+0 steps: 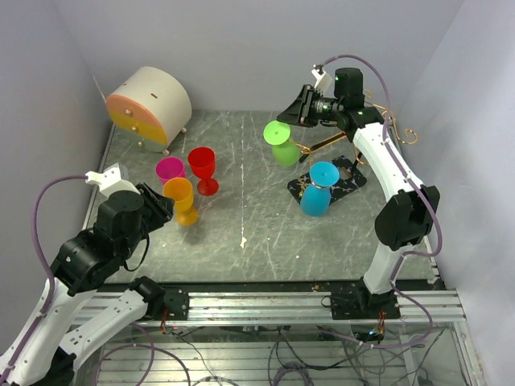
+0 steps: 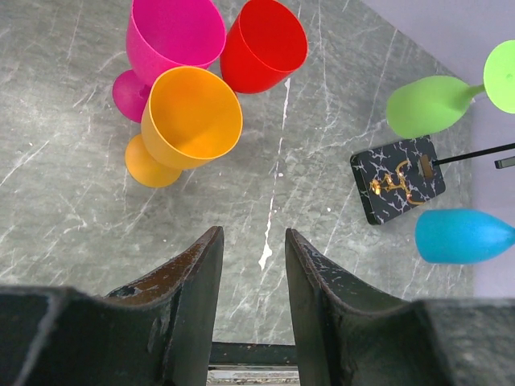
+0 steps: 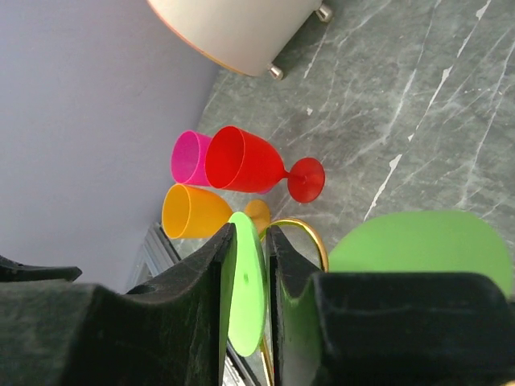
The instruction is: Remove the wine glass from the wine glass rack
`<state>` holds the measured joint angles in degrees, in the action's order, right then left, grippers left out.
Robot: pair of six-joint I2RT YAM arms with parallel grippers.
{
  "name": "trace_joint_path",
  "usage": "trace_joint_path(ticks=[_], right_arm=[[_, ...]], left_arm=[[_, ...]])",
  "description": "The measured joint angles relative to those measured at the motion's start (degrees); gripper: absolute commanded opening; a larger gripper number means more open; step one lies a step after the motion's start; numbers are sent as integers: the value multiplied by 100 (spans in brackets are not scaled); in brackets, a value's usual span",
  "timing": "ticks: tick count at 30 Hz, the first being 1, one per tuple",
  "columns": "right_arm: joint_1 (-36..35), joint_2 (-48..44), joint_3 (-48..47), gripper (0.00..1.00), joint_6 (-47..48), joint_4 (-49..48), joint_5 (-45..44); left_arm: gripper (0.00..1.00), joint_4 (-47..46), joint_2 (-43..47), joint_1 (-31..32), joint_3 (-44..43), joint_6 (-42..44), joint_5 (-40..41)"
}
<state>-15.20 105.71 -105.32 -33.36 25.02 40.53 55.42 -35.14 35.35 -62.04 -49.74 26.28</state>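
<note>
The gold wire wine glass rack (image 1: 322, 145) stands on its black marbled base (image 1: 348, 174) at the right of the table. A green wine glass (image 1: 285, 153) hangs from its left arm, foot disc uppermost. A blue wine glass (image 1: 319, 190) hangs from the near arm. My right gripper (image 1: 290, 112) is closing around the green glass's foot disc (image 3: 248, 297), which sits between the two fingers; its green bowl (image 3: 418, 245) and a gold hook (image 3: 310, 233) lie just beyond. My left gripper (image 2: 253, 233) is open and empty, over bare table near the left.
An orange glass (image 1: 183, 201), a magenta glass (image 1: 169, 170) and a red glass (image 1: 203, 166) stand together at centre left. A cream round drawer box (image 1: 150, 104) sits at the back left. Walls close in on the left, back and right.
</note>
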Motion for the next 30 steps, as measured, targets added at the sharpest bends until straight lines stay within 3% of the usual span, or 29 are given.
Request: trace_joint_path(ticks=[4, 16, 22, 24, 30], right_arm=[[-20, -94, 20, 24, 4, 9, 4], [-28, -345, 356, 18, 44, -11, 39], [-48, -348, 450, 10, 44, -15, 70], [-66, -348, 450, 0, 46, -17, 83], [-76, -428, 599, 0, -7, -140, 57]], left_arm=[[47, 4, 2, 0, 0, 0, 0], [47, 15, 22, 0, 72, -2, 2], [47, 15, 31, 0, 105, 0, 2], [47, 15, 31, 0, 107, 0, 2], [47, 15, 28, 0, 116, -2, 2]])
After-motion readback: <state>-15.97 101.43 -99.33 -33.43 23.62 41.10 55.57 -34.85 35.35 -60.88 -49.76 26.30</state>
